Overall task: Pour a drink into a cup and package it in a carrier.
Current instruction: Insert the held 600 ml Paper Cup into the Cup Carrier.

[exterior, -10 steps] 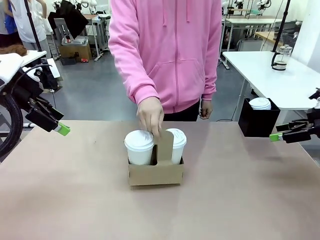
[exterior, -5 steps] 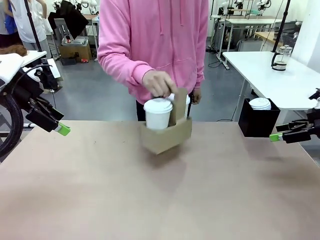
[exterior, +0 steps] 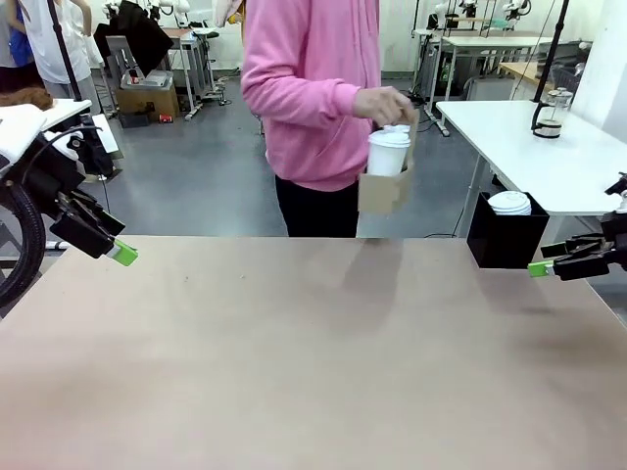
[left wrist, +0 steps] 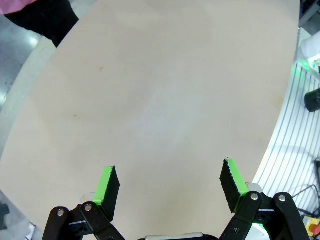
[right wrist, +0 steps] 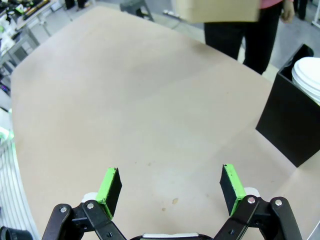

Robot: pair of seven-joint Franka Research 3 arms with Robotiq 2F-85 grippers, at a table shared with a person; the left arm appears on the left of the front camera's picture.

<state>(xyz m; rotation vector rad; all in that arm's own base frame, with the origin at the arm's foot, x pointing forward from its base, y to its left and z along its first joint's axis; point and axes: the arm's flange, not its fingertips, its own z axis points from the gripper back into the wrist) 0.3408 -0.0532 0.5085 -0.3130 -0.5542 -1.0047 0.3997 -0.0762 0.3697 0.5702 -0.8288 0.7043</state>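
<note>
Beyond the far edge of the table [exterior: 313, 352], the carrier [exterior: 384, 188] hangs tilted in the air from the person's hand [exterior: 384, 102], with the cup [exterior: 388, 153], lidded, standing in it. At the table's right edge sits a black box [exterior: 506, 237]. The left gripper [left wrist: 170, 188] and the right gripper [right wrist: 171, 189] both hover over bare tabletop, jaws spread wide, holding nothing.
</note>
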